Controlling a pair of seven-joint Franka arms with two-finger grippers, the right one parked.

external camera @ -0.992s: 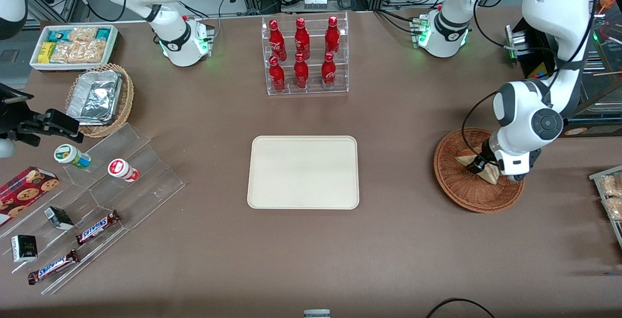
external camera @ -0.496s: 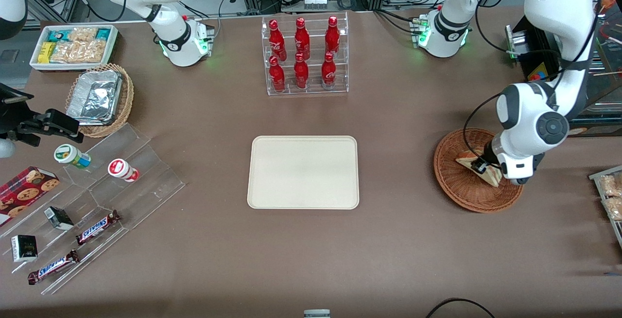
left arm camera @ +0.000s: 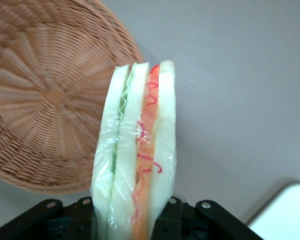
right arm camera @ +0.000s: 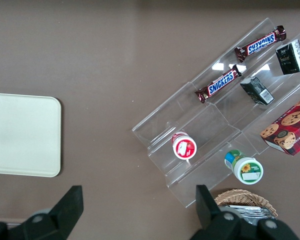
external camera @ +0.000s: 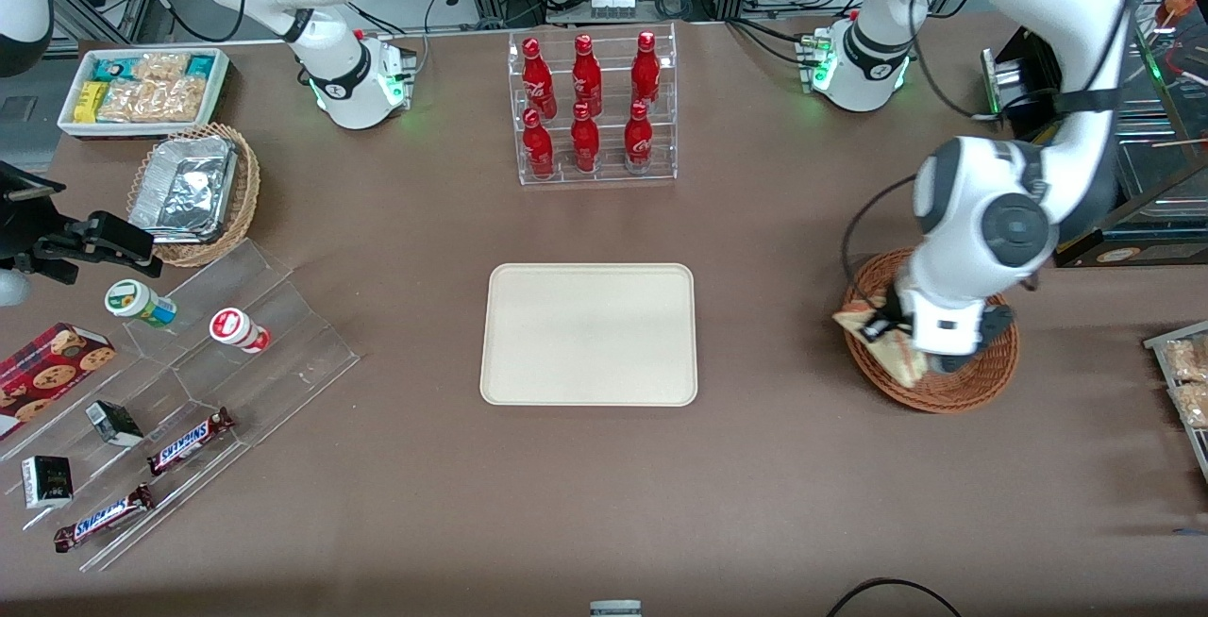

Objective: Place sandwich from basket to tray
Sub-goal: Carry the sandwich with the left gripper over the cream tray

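Brown table (external camera: pixel 802 466), right of frame: claw (external camera: pixel 882 323) clamps the plastic-wrapped triangular sandwich (external camera: pixel 882 339) above the reddish-brown wicker basket (external camera: pixel 953 391), ready for carrying to the cream rectangular tray (external camera: pixel 590 334).

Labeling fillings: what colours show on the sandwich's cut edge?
Pale bread, green and orange-red layers on the sandwich, clearest in the left wrist view; the claw grips it.

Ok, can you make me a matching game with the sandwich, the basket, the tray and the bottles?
Things:
1. sandwich
2. basket
3. tray
4. bottles

Descriptions:
A. red, standing in a clear rack
B. cream, flat, nothing on it
C. held in the gripper, lifted over the basket's edge
D. brown, woven, round

Pairs: 1-C, 2-D, 3-B, 4-A
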